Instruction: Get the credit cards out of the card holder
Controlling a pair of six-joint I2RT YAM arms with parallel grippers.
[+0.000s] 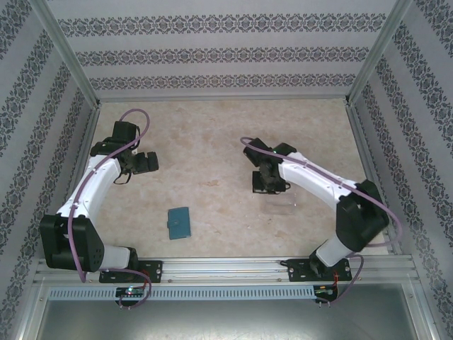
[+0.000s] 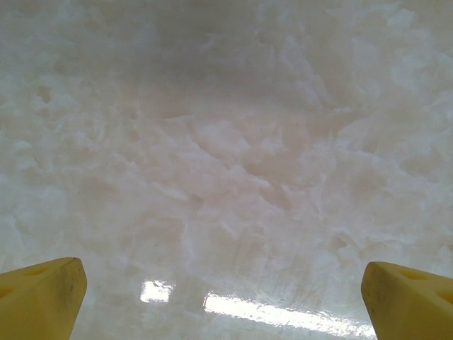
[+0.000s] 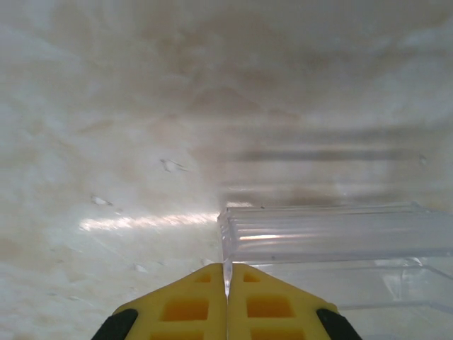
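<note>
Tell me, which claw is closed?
The right claw: its yellow fingers meet, holding nothing; the left claw gapes wide open.

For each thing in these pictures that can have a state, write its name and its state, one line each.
Card holder: folded shut, flat on the table, untouched.
Left hand: open, empty.
Clear plastic box: on the table, not held.
Right hand: shut, empty.
</note>
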